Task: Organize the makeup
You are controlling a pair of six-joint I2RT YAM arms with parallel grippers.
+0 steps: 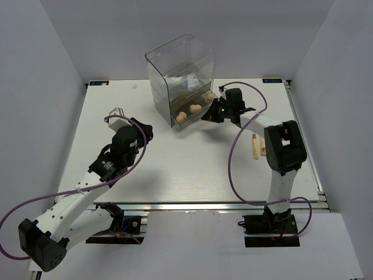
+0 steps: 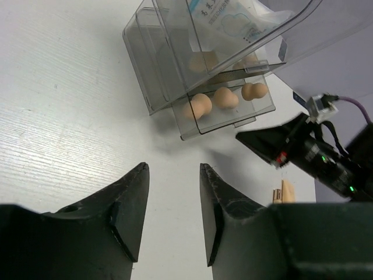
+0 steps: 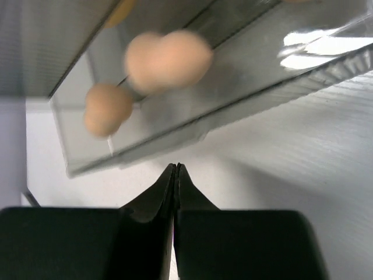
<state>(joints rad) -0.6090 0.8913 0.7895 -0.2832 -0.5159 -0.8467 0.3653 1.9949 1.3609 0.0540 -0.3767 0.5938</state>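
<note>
Three peach sponges (image 1: 194, 108) lie in the pulled-out bottom drawer (image 2: 233, 123) of the clear drawer box (image 1: 178, 58); the left wrist view shows them in a row (image 2: 225, 97). White-and-blue sachets (image 2: 233, 17) sit in the upper compartment. My right gripper (image 1: 207, 116) is shut with nothing in it, its tips (image 3: 176, 167) just in front of the drawer's front wall (image 3: 192, 125), where two sponges (image 3: 169, 58) show through the plastic. My left gripper (image 2: 173, 169) stands open and empty over bare table, left of the box. A beige stick (image 1: 254, 146) and a tube (image 1: 263, 144) lie beside the right arm.
The box stands at the back middle of the white table (image 1: 175, 175). Grey walls close in the left, right and back sides. The right arm's purple cable (image 1: 233, 157) loops over the table in front of the stick.
</note>
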